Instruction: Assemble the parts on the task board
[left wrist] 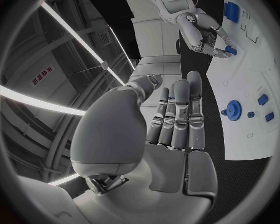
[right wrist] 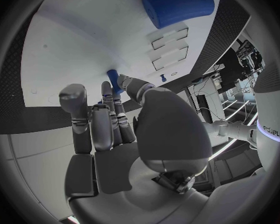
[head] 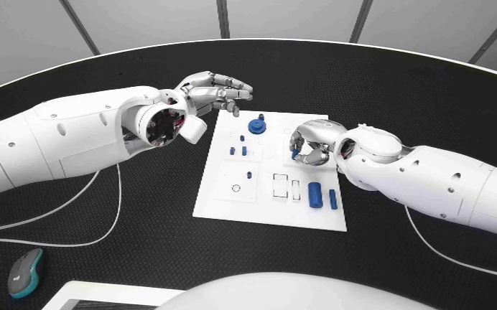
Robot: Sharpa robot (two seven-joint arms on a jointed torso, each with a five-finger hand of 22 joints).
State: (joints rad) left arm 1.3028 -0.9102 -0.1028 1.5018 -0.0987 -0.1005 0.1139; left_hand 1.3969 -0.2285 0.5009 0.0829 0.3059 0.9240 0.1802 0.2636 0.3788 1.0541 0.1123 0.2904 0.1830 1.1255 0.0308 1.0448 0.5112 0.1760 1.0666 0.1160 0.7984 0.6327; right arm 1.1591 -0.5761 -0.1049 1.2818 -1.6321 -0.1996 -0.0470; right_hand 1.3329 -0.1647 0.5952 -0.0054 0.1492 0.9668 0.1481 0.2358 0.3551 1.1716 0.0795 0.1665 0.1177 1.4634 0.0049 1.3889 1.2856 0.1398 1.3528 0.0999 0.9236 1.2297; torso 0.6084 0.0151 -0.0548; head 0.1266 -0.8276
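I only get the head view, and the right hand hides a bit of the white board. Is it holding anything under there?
Observer: Yes. In the right wrist view the right hand pinches a small blue part between its thumb and a finger.
Operator: Is that part up in the air?
Observer: It seems so. The left wrist view shows it held above the board, under the fingertips.
Operator: And the left hand, is anything tucked in it?
Observer: No. The left wrist view shows the left hand with a bare palm and its fingers straight, side by side.
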